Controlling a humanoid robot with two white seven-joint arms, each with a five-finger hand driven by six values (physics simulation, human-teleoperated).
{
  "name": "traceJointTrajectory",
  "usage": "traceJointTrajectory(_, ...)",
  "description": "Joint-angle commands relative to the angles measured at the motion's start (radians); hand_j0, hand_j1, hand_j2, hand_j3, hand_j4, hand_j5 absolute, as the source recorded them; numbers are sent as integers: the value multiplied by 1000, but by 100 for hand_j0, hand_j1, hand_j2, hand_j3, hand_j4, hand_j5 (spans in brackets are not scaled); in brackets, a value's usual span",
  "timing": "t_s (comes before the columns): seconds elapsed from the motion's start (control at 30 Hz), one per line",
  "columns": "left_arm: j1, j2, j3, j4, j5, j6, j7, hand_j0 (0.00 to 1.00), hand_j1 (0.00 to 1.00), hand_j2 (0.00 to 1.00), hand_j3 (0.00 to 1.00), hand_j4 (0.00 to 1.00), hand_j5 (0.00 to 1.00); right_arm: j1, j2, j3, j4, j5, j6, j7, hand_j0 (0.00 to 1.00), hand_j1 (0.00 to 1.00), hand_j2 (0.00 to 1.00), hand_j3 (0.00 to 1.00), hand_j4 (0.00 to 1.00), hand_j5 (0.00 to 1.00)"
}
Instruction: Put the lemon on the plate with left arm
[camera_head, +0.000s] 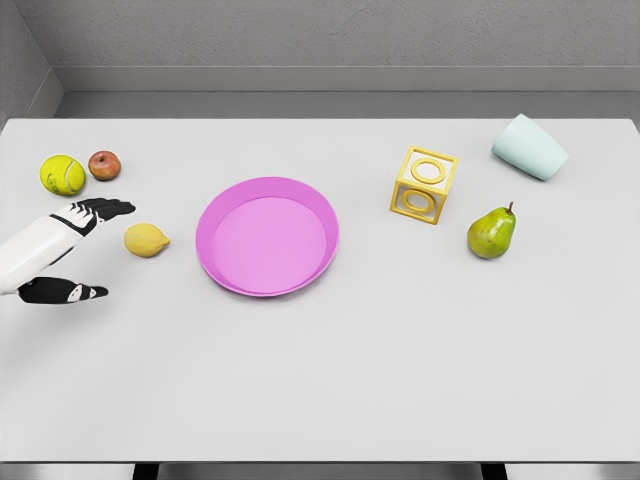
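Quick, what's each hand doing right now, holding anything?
Left hand: open, fingers spread, holding nothing, just left of the lemon.
Right hand: not in view.

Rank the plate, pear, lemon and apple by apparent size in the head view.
1. plate, clearly largest
2. pear
3. lemon
4. apple, smallest, though farther from the camera, so the lemon-apple order is unsure

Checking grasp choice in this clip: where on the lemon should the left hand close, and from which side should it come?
Probably across the lemon's short middle, from its left, where the open left hand already sits. The lemon lies on its side with its pointed ends running left-right, so fingers over the far side and thumb on the near side span the narrower width. The pink plate lies to its right.
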Motion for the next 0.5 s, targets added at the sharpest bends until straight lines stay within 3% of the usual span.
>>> traceJointTrajectory(0.0, 0, 2, 0, 0, 7, 1, 0, 100, 100, 100, 100, 100, 100, 0, 0, -8, -1, -1, -1, -4, 100, 100, 100, 100, 100, 100)
traceJointTrajectory(0.07, -2, 3, 0, 3, 6, 1, 0, 100, 100, 100, 100, 100, 100, 0, 0, -1, 6, -1, 1, -1, 100, 100, 100, 100, 100, 100)
traceJointTrajectory(0.13, 0, -6, 37, 9, 10, 1, -86, 100, 100, 100, 100, 100, 100, 0, 0, 1, 0, -1, 1, -1, 100, 100, 100, 100, 100, 100)
traceJointTrajectory(0.3, -6, -3, 66, 24, 4, 1, -101, 100, 100, 100, 100, 100, 100, 0, 0, 1, 2, -1, 1, -1, 100, 100, 100, 100, 100, 100)
traceJointTrajectory(0.37, -46, 3, 48, 114, 6, 1, -101, 100, 100, 100, 100, 100, 100, 0, 0, 1, 2, -1, 1, -1, 100, 100, 100, 100, 100, 100)
traceJointTrajectory(0.4, -89, 8, 46, 194, 6, 1, -99, 100, 100, 100, 100, 100, 100, 0, 0, 1, 2, -1, 1, -1, 100, 100, 100, 100, 100, 100)
traceJointTrajectory(0.47, -152, 26, 1, 269, 4, 1, -102, 100, 100, 100, 100, 100, 100, 0, 0, 1, 2, -1, 1, -1, 100, 100, 100, 100, 100, 100)
